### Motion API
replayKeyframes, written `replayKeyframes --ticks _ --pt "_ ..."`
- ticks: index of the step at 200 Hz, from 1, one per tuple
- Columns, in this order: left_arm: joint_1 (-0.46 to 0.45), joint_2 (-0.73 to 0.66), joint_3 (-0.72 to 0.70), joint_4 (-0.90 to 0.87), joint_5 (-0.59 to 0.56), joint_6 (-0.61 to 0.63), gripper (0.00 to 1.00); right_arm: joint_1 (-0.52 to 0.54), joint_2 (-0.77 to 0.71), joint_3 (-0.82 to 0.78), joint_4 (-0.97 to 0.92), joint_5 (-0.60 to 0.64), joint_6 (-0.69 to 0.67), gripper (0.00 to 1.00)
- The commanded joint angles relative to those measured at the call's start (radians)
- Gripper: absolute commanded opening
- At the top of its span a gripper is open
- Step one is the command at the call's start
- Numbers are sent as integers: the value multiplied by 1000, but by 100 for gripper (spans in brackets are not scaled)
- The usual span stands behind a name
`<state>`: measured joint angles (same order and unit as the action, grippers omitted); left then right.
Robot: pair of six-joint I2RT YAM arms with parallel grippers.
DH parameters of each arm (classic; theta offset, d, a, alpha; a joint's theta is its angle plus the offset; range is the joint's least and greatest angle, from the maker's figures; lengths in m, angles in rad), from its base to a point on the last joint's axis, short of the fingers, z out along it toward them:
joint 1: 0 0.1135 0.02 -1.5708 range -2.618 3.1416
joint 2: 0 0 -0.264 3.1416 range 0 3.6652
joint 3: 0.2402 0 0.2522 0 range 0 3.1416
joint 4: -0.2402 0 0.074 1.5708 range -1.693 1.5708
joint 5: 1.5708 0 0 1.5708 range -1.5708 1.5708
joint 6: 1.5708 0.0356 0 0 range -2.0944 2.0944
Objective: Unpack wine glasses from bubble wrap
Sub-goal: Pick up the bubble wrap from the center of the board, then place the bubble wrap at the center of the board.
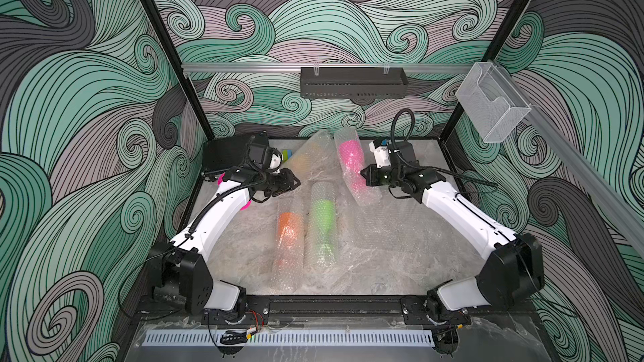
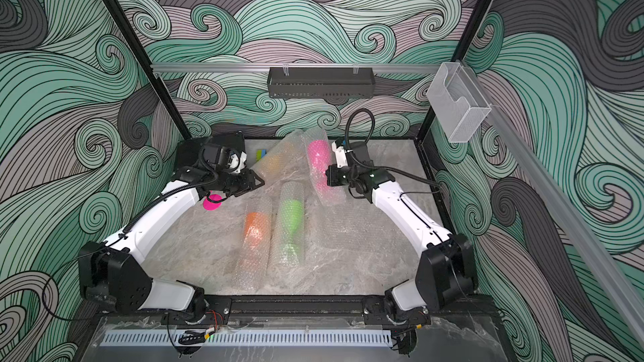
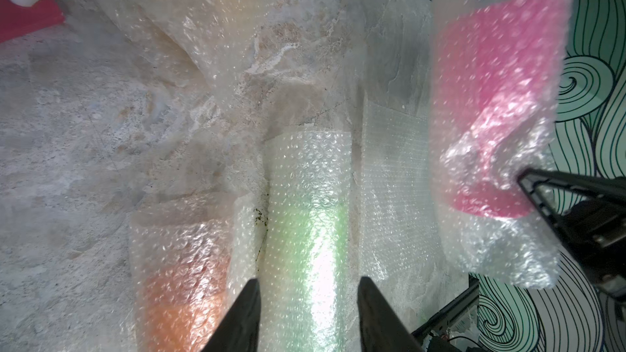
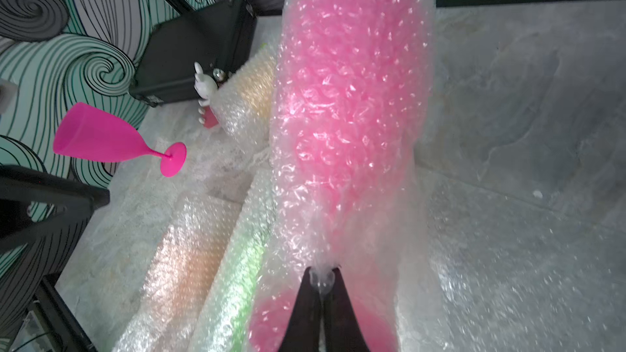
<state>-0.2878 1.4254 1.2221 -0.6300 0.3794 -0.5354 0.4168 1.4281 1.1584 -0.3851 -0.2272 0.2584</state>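
Two tools: we see the right tool pinched shut on the bubble-wrap sleeve around a magenta goblet, held above the far tabletop; the left tool hangs half open, empty, near the wrapped orange goblet and lime goblet.

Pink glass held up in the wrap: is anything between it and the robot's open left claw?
Only its own bubble wrap sleeve, pinched by the right gripper. The gap to the open left gripper looks free; the green glass's sleeve lies lower, on the table.
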Motion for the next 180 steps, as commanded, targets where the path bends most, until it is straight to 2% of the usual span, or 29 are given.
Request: replayKeyframes --ticks 1,43,96,112,140,155,180 --pt "-23 34 13 34 16 -20 46 -2 -68 -100 -41 19 7 0" --pt "-85 84 17 72 21 -41 46 1 -185 -270 -21 48 58 0" --pt "-152 137 43 107 14 -68 45 60 -152 -362 7 114 138 0" --pt "-169 152 47 119 16 -76 45 87 -136 -371 20 91 152 0" --pt "-197 182 61 125 22 -82 45 109 -110 -358 7 8 157 17" --pt "-212 191 63 135 27 -90 45 110 -130 -355 -2 0 153 33" --pt "-240 210 65 149 39 -108 45 101 -194 -345 -13 -12 131 52"
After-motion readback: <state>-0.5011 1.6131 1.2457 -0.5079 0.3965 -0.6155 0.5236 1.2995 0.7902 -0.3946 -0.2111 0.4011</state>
